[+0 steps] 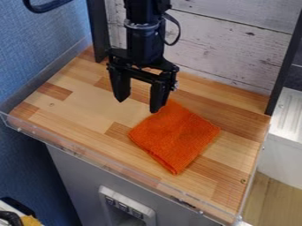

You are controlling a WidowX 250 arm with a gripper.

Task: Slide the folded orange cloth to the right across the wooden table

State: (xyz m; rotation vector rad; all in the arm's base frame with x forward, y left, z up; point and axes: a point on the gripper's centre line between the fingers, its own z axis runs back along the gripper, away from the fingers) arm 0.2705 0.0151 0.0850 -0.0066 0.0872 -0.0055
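Note:
An orange cloth (175, 136), folded into a rough square, lies flat on the wooden work surface, right of its middle, with one corner pointing up toward the arm. Above the board hangs the black gripper (137, 102), coming down from the top edge. Its two fingers stand wide apart with nothing between them. The right finger is close to the cloth's upper corner and overlaps it slightly in view; whether they touch, I cannot tell.
The wooden board (80, 114) has a low clear rim (106, 164) along its front and sides. Behind it rises a whitewashed plank panel (233, 48) between dark posts. A blue wall (41, 48) is at the left and a white unit (286, 132) at the right.

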